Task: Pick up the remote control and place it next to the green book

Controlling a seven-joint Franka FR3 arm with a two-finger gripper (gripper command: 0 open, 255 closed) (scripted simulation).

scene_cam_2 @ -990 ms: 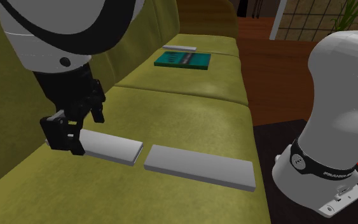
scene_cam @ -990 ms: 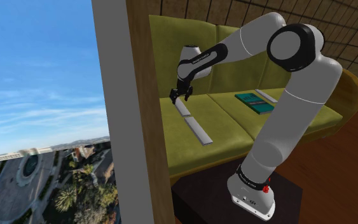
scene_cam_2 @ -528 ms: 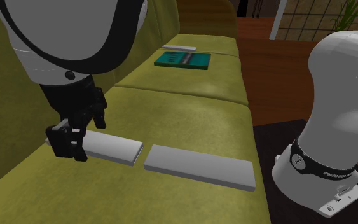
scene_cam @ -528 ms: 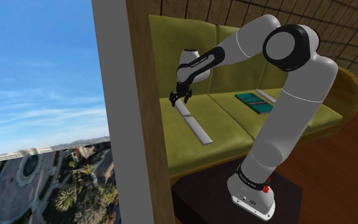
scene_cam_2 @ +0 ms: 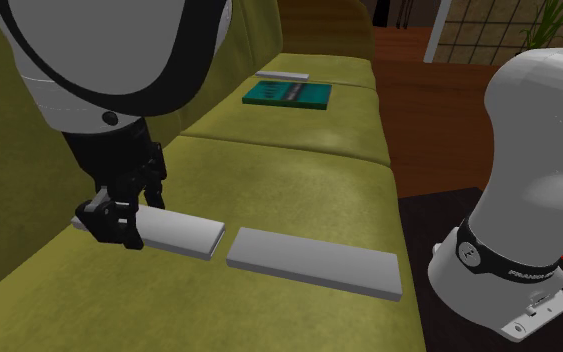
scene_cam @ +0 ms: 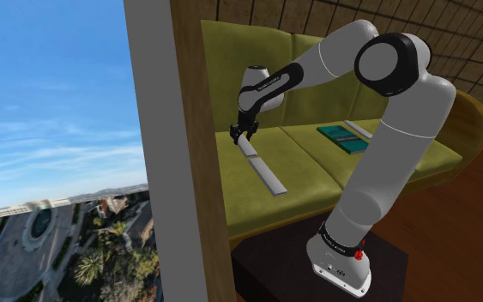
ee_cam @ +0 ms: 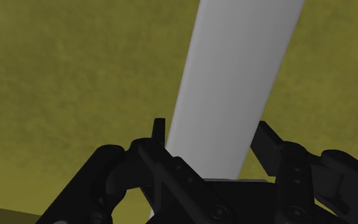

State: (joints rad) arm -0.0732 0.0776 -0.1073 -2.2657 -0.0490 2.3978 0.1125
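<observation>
Plainly, the jaws clasp the grey remote control (scene_cam_2: 179, 232) near its middle, where it lies on the olive sofa (scene_cam_2: 299, 180); lifted from there it should stay fairly level, well apart from the green book (scene_cam_2: 287, 95).

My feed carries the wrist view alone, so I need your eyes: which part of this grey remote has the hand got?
Observer: The hand clasps the remote near its middle.
Operator: Anything near either end?
Observer: A second grey bar lies in line with it, with a small gap between them.
Operator: And the green book?
Observer: The green book lies flat on the next seat cushion of the sofa, farther along from the hand.
</observation>
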